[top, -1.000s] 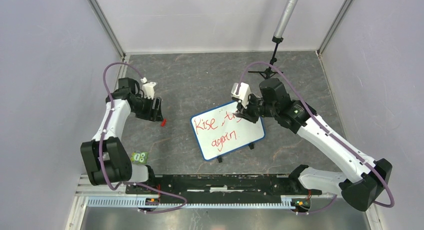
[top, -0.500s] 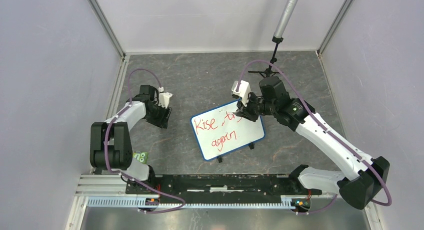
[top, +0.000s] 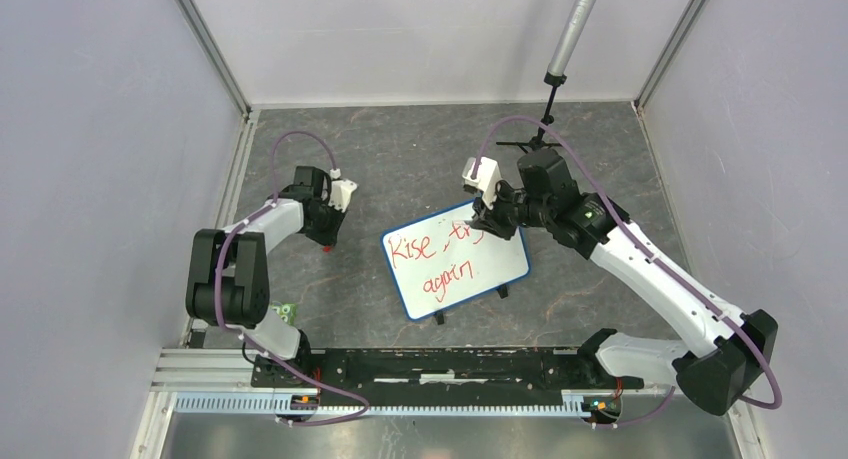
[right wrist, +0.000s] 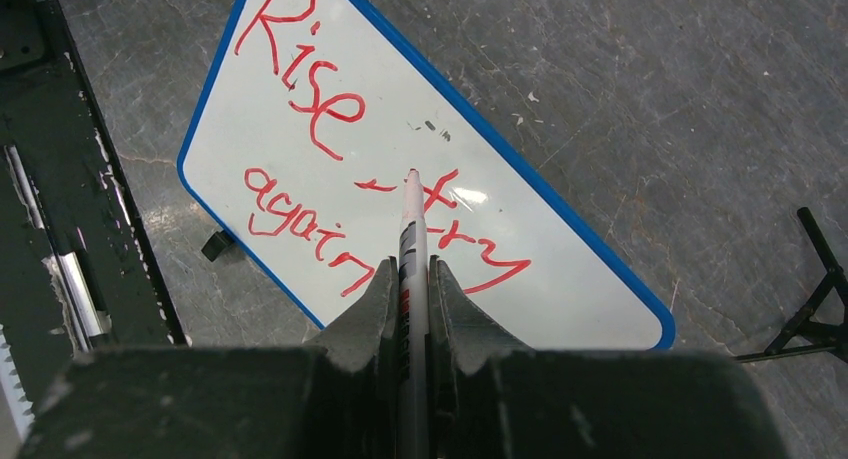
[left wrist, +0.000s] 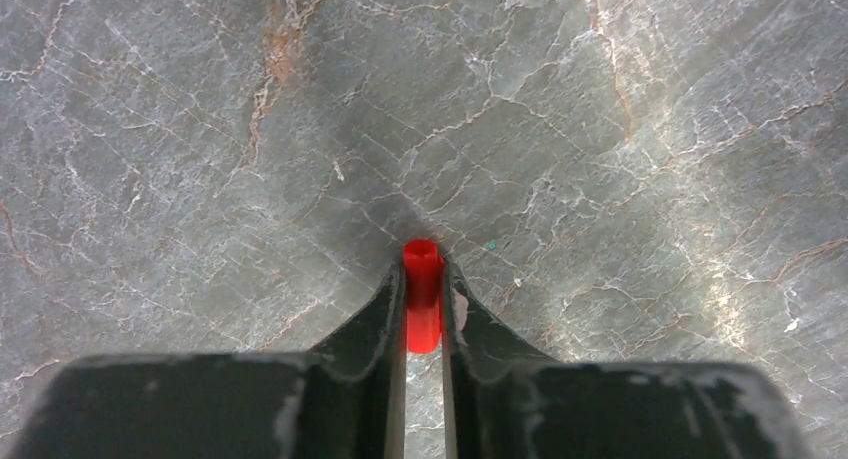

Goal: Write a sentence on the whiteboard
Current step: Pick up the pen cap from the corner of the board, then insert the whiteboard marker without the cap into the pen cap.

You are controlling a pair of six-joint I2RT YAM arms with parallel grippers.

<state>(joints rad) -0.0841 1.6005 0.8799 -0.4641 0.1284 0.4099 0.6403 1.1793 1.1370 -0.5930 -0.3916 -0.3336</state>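
your left gripper [left wrist: 423, 271] is pinching a small red cap [left wrist: 423, 317] low over the table [left wrist: 620, 129]. the whiteboard [top: 500, 264] lies mid-table, showing the sentence [top: 445, 281]. your right gripper [right wrist: 411, 271] is clamped on a marker [right wrist: 411, 214], tip over the board.

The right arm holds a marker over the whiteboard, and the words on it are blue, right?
No, the words are not blue. The right wrist view shows the sentence on the whiteboard in red. The right end effector does hold the marker over it.
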